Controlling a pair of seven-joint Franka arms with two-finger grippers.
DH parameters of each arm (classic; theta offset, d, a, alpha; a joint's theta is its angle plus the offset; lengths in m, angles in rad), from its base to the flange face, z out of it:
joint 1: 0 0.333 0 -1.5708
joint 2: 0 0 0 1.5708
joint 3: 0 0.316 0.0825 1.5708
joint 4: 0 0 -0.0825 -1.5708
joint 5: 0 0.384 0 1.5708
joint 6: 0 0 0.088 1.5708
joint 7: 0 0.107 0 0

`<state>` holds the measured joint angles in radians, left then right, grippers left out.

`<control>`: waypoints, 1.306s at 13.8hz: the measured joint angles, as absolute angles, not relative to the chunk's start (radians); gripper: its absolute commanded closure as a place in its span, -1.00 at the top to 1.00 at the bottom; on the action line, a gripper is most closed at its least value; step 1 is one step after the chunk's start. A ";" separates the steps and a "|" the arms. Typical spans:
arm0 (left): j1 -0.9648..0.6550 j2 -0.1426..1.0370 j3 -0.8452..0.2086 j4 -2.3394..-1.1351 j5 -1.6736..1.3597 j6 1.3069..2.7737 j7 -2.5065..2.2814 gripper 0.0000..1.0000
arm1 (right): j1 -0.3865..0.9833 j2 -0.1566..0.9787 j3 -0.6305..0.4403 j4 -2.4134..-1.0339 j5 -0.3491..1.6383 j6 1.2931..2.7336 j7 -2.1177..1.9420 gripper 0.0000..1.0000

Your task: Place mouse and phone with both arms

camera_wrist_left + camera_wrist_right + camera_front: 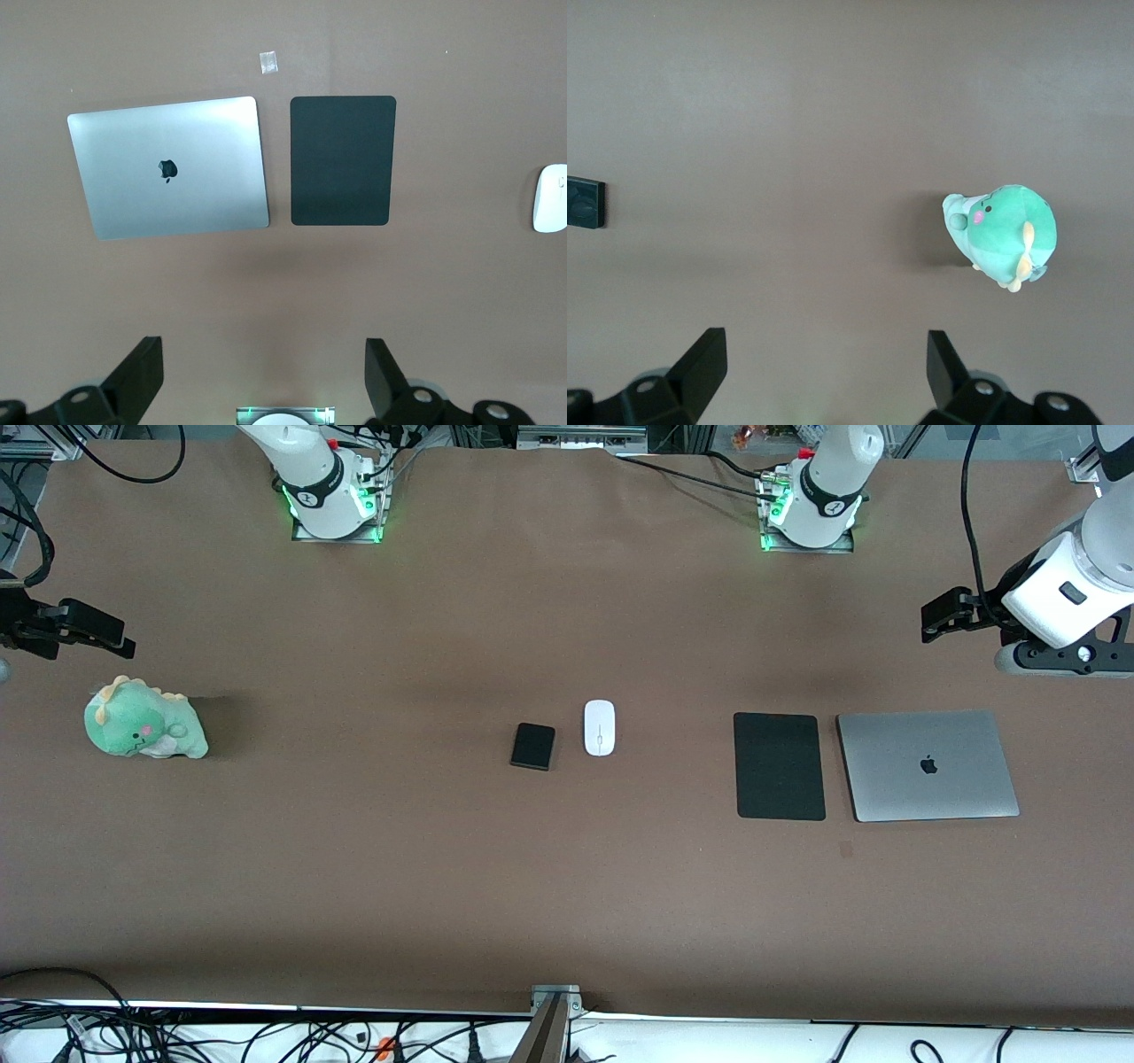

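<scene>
Pad (780, 766) and laptop (928, 765) lie waiting; phone (532, 746) beside mouse (599, 727), untouched. Left gripper (941, 617) and right gripper (84, 631) hang spread, empty, at the ends.

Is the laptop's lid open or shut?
Shut: the laptop lies flat on the table, lid down, logo facing up, no screen or keyboard showing.

The bench (354, 868) wears smooth matt brown covering. The mouse (599, 727) is glossy white plastic; the phone (532, 746) matt black — the laptop (928, 765) brushed grey metal, the dinosaur toy (144, 719) soft plush cloth.
</scene>
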<state>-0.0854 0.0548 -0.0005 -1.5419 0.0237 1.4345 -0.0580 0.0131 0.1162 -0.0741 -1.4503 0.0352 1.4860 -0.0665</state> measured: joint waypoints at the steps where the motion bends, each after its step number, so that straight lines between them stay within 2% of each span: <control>1: -0.085 0.055 0.000 -1.542 0.024 1.434 -0.058 1.00 | 0.013 0.116 -0.074 -1.450 0.035 1.486 -0.066 1.00; 12: -0.085 0.053 -0.018 -1.548 0.023 1.436 -0.068 1.00 | 0.013 0.116 -0.076 -1.450 0.035 1.487 -0.066 1.00; 18: -0.083 0.009 -0.030 -1.624 0.006 1.500 -0.071 1.00 | 0.013 0.116 -0.076 -1.450 0.035 1.487 -0.066 1.00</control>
<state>-0.0833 0.0091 -0.0300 -1.6240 0.0064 1.5000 -0.0709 0.0127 0.1162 -0.0764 -1.4503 0.0351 1.4873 -0.0665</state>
